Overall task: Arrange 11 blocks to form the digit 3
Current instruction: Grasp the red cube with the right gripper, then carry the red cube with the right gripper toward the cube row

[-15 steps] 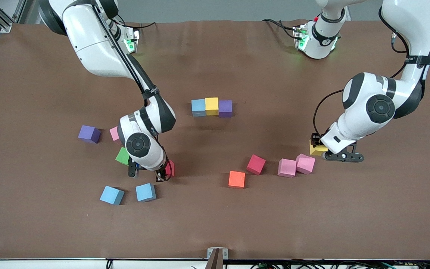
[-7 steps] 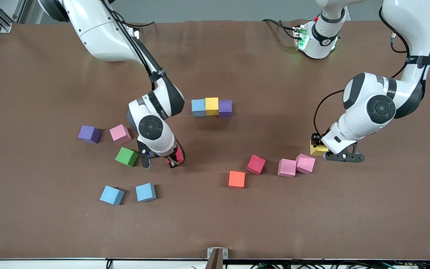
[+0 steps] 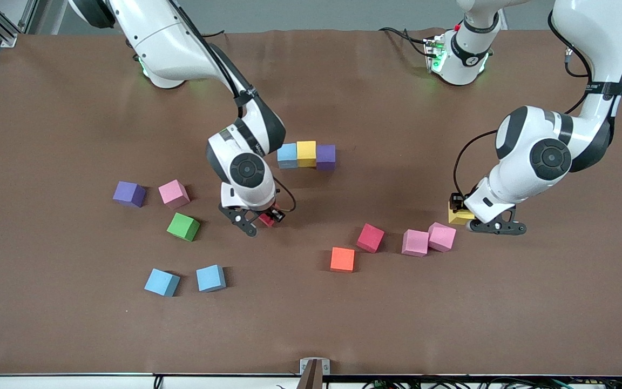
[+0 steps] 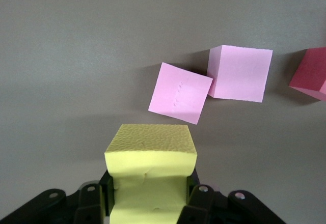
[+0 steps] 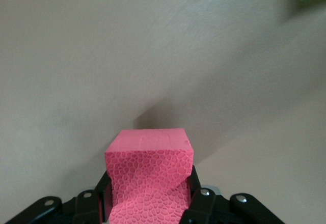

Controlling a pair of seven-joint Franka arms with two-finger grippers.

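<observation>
- Holding a red block (image 3: 266, 219) up over bare counter (image 3: 311, 324), the right gripper (image 3: 259, 221) has its fingers closed on the block's two side faces; it hangs between the green block (image 3: 183, 226) and the started row.
- The left gripper (image 3: 465, 216) has its fingers clamped on a yellow block (image 3: 458, 217) just beside two pink blocks (image 3: 430, 239) (those two touch at a corner), toward the left arm's end of the counter.
- The digit 3 is barely begun: one bar of three touching blocks, light blue, yellow, purple (image 3: 306, 155), sits mid-counter.
- Loose ones remain: another red block (image 3: 370, 237), an orange block (image 3: 342, 259), two light blue blocks (image 3: 186, 280), a pink block (image 3: 174, 194) and a purple block (image 3: 129, 194).
- Handling, as I judge it: the cubes look like light, soft foam with a pebbled skin, so they should grip well but dent under a hard squeeze; taking them across flat, parallel faces seems best.
- The counter is a matte brown sheet, slightly rippled, with plenty of free room around the row for placing.
</observation>
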